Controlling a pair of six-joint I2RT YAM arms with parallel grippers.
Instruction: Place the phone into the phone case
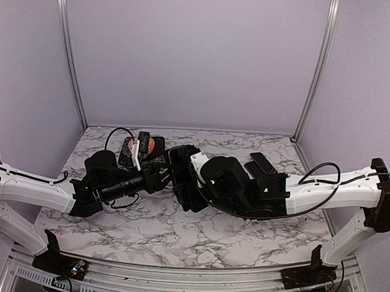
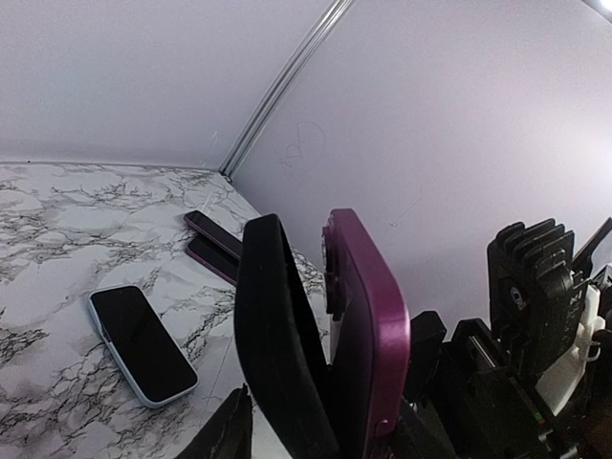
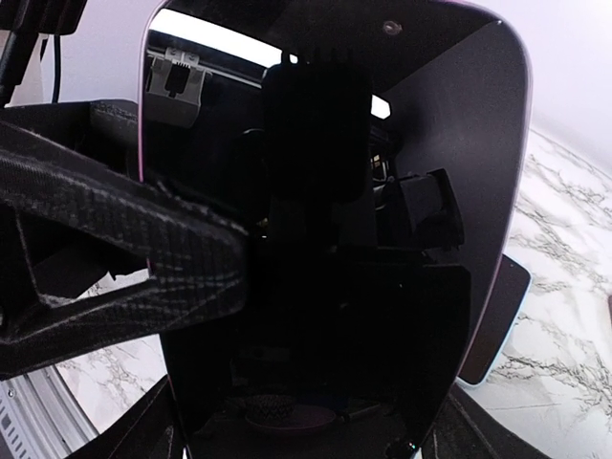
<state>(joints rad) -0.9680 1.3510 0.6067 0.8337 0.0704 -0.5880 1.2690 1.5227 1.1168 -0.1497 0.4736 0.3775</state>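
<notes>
The phone (image 2: 378, 325) (image 3: 421, 210) stands upright above the table where the two arms meet, with a purple side and a dark glossy screen. My right gripper (image 1: 181, 174) (image 3: 316, 382) is shut on it across its width, and the screen fills the right wrist view. From the other side, my left gripper (image 1: 160, 175) (image 2: 320, 316) is closing on it across its thickness. A black phone case stands at the back, where a dark camera bump shows, and one finger shows in front of the screen.
A pale-blue-rimmed phone (image 2: 142, 344) (image 3: 475, 380) lies face up on the marble table. Two dark slabs with purple edges (image 2: 215, 239) (image 1: 261, 164) lie near the back right corner. A dark patterned object with a red and white piece (image 1: 140, 149) sits at the back left. Lilac walls enclose the table.
</notes>
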